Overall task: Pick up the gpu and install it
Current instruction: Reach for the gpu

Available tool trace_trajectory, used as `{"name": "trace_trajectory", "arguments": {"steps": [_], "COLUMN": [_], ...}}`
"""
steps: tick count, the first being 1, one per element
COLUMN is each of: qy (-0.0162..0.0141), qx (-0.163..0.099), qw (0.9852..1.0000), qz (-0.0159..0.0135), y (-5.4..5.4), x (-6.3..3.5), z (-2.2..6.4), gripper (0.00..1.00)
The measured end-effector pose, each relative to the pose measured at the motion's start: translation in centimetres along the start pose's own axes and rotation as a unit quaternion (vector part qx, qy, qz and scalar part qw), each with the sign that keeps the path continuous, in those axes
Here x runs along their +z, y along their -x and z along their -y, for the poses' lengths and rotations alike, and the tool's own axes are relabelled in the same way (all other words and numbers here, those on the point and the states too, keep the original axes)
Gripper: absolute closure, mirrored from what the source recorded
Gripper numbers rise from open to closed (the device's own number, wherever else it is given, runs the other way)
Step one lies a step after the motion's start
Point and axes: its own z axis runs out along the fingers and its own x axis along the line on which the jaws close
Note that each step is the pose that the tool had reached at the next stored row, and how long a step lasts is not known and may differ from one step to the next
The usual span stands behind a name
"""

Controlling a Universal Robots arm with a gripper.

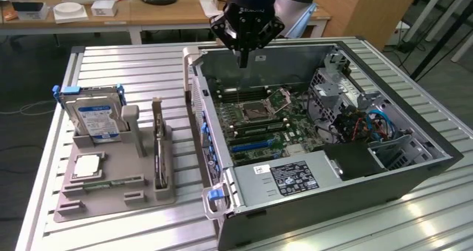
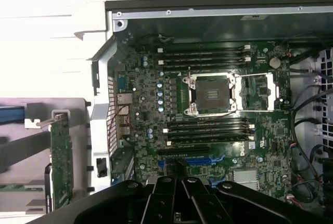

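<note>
- One claw (image 1: 242, 62) hangs over the rear wall of the open case (image 1: 355, 201). Its fingers are pressed together and grip nothing.
- Shut fingers form a single narrow prong. By my judgement, this keeps the claw from snagging on the case walls while it is over them.
- The gpu (image 1: 157, 151) stands on edge in a slot of the grey holder (image 1: 111, 198). The holder sits on the table (image 1: 133, 68) at the exterior view's left of the case, well apart from the claw.
- Edge-up storage leaves both flat faces of the card bare. This likely allows a pinch from above without touching the holder.
- The bracket (image 1: 156, 102) rises at the card's far end, above the slot walls.
- The case lies on its side with the panel off, so the board (image 2: 208, 130) faces upward and can be reached from above.
- The blue slot (image 2: 190, 160) on the board is bare, so no card is seated yet.
- A drive (image 1: 92, 115) stands upright in the same holder, near the gpu, separated from it by a grey post (image 1: 132, 121).
- Judged from this layout, the pick-up has not begun.
</note>
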Motion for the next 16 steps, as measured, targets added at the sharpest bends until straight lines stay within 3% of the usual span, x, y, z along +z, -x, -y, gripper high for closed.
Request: {"name": "trace_trajectory", "arguments": {"steps": [16], "qy": [-0.0002], "qx": [0.0], "qw": [1.0], "qz": [-0.0003], "y": [-2.3], "x": [0.32], "z": [0.18], "gripper": [0.89]}}
